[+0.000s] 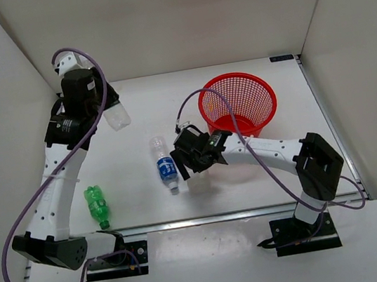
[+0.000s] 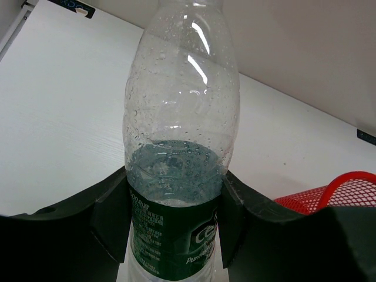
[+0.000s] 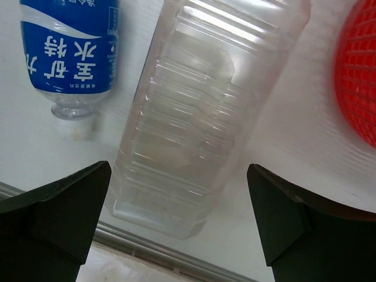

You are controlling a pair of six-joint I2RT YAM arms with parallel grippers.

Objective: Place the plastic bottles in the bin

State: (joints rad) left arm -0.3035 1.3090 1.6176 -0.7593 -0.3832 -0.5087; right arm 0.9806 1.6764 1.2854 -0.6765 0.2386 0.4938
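My left gripper (image 1: 104, 109) is shut on the clear bottle with the dark green label (image 1: 117, 116) and holds it up at the far left; in the left wrist view both pads press the label (image 2: 173, 235). My right gripper (image 1: 181, 160) is open and hovers over the wide clear ribbed bottle (image 3: 200, 117), which lies on the table between its fingers (image 3: 64, 211) without touching them. The blue-label bottle (image 1: 165, 164) lies just left of it and also shows in the right wrist view (image 3: 73, 53). The green bottle (image 1: 97, 204) lies near the front left. The red mesh bin (image 1: 237, 103) stands behind the right gripper.
White walls close in the table on the left, back and right. A metal rail (image 1: 221, 215) runs along the table's front edge, close to the ribbed bottle's base. The bin's rim shows in the left wrist view (image 2: 346, 188) and the right wrist view (image 3: 358, 76).
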